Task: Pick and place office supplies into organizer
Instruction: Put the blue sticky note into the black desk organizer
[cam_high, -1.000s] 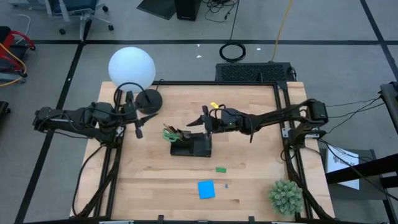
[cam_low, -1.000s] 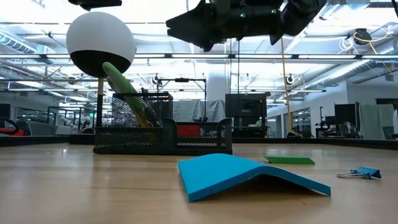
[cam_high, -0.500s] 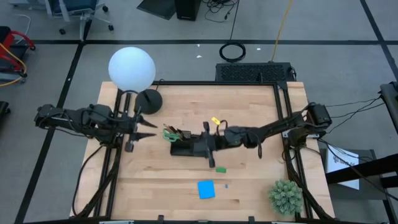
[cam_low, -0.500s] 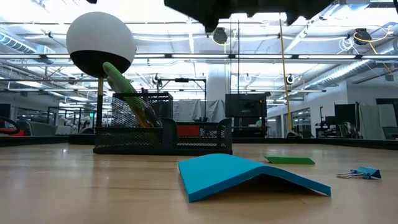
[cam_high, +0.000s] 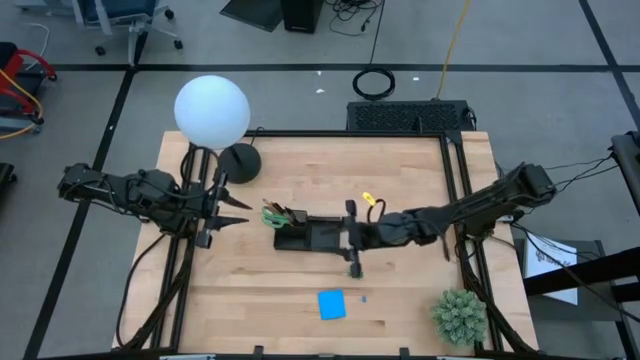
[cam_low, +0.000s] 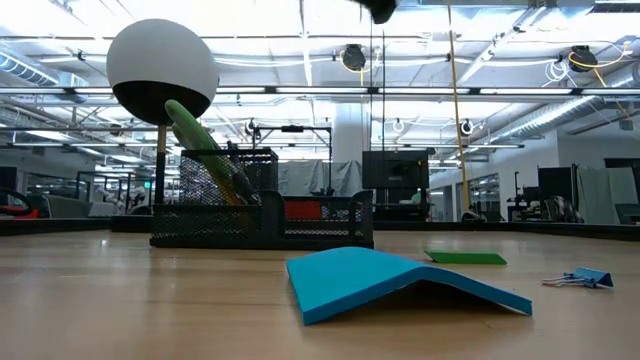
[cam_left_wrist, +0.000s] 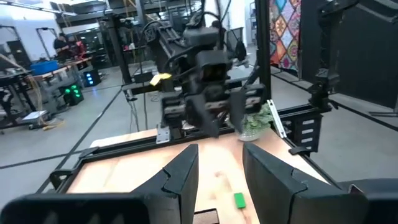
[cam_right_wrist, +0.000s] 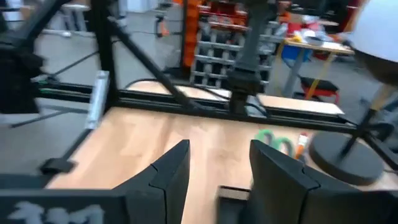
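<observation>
Green eraser (cam_low: 465, 258) flat on wooden table (cam_low: 150, 310).

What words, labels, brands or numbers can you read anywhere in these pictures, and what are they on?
None can be read.
White sheet on the floor beside the table: dark print, too small to read.
Organizer, blue sticky-note pad, green eraser: no text visible.
Shelves and bins in the room behind: any labels are too blurred to read.
</observation>
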